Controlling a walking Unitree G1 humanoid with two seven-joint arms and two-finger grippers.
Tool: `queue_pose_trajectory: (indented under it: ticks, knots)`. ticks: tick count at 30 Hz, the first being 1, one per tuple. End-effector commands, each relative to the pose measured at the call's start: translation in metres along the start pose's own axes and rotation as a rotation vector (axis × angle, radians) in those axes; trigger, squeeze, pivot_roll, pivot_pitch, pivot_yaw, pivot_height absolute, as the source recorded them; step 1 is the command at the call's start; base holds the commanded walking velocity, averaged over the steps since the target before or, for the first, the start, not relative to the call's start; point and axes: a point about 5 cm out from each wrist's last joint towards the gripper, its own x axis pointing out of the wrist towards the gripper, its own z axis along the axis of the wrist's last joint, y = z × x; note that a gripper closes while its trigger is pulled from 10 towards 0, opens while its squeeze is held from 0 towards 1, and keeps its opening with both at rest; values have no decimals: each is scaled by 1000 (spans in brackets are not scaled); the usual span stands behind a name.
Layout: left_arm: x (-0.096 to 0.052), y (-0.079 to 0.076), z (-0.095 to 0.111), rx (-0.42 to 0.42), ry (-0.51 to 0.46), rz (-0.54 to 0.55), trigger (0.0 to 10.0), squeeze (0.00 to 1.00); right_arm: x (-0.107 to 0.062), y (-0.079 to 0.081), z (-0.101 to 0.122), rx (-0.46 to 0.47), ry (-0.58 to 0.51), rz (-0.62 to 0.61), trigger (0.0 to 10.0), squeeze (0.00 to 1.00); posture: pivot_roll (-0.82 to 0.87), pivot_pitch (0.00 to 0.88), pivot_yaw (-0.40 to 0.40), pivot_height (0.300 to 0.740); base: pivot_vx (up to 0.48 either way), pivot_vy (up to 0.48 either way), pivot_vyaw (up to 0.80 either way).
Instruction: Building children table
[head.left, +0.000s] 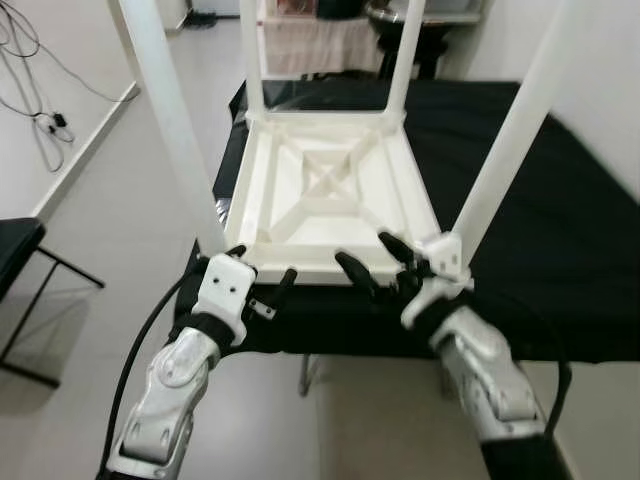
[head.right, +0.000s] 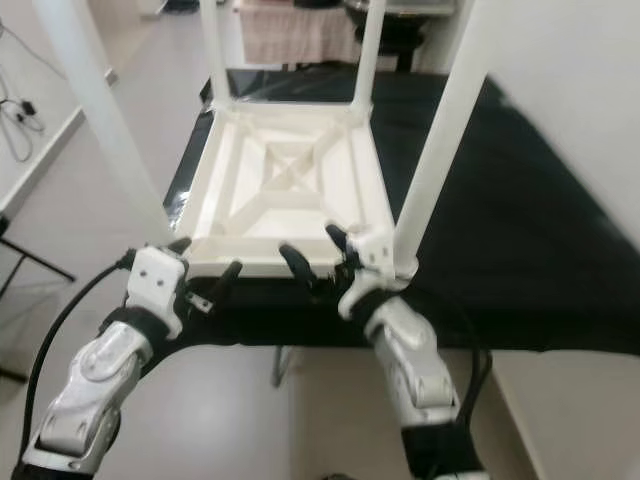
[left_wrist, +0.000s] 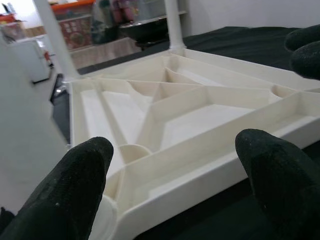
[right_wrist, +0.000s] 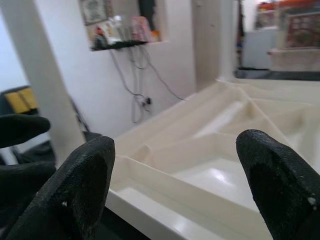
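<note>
A white plastic children's table (head.left: 330, 190) lies upside down on a black-covered table (head.left: 560, 230), its ribbed underside facing up with an X-shaped brace in the middle. Its four round white legs stand up toward the ceiling; the two near legs (head.left: 170, 120) rise at 10 and 2 o'clock from the hands, the two far legs (head.left: 405, 55) at 12 o'clock. The upturned top is roughly square, its near edge running across the view, set back from the black table's front edge. No label or writing can be read on it.

The left hand (head.left: 262, 285) hovers at the near left corner, its black fingers (left_wrist: 80, 190) spread wide apart and holding nothing. The right hand (head.left: 378, 262) sits at the near right corner beside the leg there, fingers (right_wrist: 275, 185) likewise wide open and empty. A grey tiled floor (head.left: 110, 200) lies at 9 o'clock, with loose cables (head.left: 40, 120) by the wall.
</note>
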Motion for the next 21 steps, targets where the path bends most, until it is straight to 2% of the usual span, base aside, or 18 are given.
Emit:
queue_pose_trajectory:
  ticks: [1,4,7,13,17,20,21]
  knots:
    - [2,2,7,0,-20,-6,10000,0,-1,-3,4,32,-23,1,10000,0,49,71,-16,740,251,0,-638]
    - [3,2,11,-2,-34,-10,10000,0,1,-4,8,0,-14,-3,10000,0,48,73,-16,740,250,0,0]
    - [3,1,14,-10,-43,-13,10000,0,1,-1,11,3,-31,22,10000,0,48,75,-14,740,251,0,-800]
    - [2,0,15,-7,-38,-22,10000,0,3,2,8,12,-11,50,10000,0,59,84,-15,740,258,0,0]
    - [1,0,16,-11,-42,-20,10000,0,1,8,11,21,-24,140,10000,0,59,87,-17,740,256,0,0]
    - [-1,-3,15,-2,-29,-30,10000,0,-2,9,13,8,-28,167,10000,0,60,90,-19,740,0,0,800]
    - [-1,-4,15,-7,-27,-30,10000,0,-2,5,12,-21,7,154,10000,0,61,93,-21,740,0,0,0]
